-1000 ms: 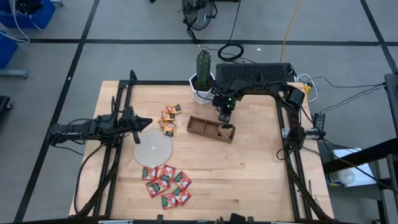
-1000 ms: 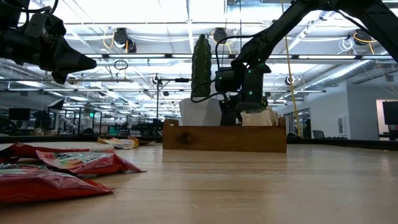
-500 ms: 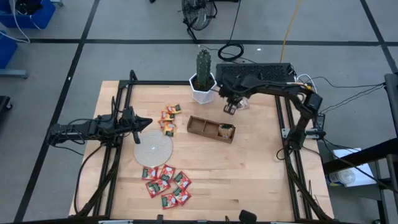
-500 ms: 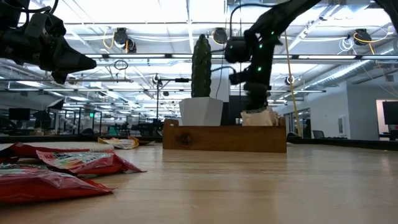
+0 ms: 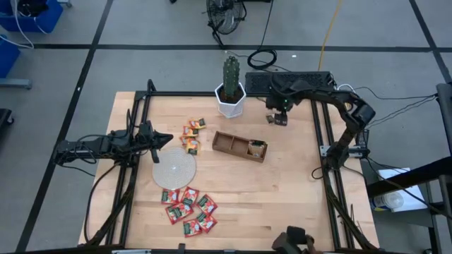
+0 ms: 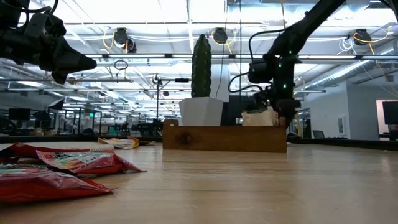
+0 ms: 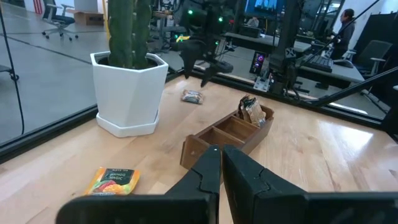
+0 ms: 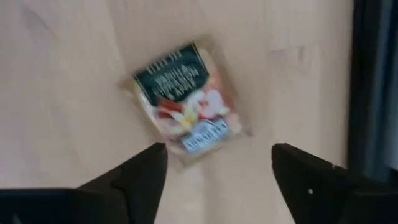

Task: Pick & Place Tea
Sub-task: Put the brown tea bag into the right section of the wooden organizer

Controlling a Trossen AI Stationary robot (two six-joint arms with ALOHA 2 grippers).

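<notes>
A whitish tea sachet with dark print [image 8: 186, 102] lies flat on the wood near the table's far right; it also shows as a small packet [image 7: 192, 96] in the left wrist view. My right gripper [image 8: 217, 177] hangs open above it, pointing steeply down, one finger to each side, touching nothing; it stands just beyond the tray [image 5: 240, 146] in the high view [image 5: 277, 118]. More whitish sachets [image 7: 252, 111] stick up from the tray's right compartment. Orange-yellow sachets [image 5: 191, 135] and red sachets [image 5: 189, 208] lie loose on the table. My left gripper [image 7: 221, 155] waits shut at the table's left side.
A cactus in a white pot [image 5: 231, 90] stands at the far edge, left of my right gripper. A round pale disc [image 5: 174, 169] lies between the two sachet heaps. The dark frame rail [image 5: 316, 134] runs close along the right side.
My right gripper has risen out of the tray's right compartment and swung toward the table's far right corner, rolling its wrist. It now hangs above the lone whitish sachet.
</notes>
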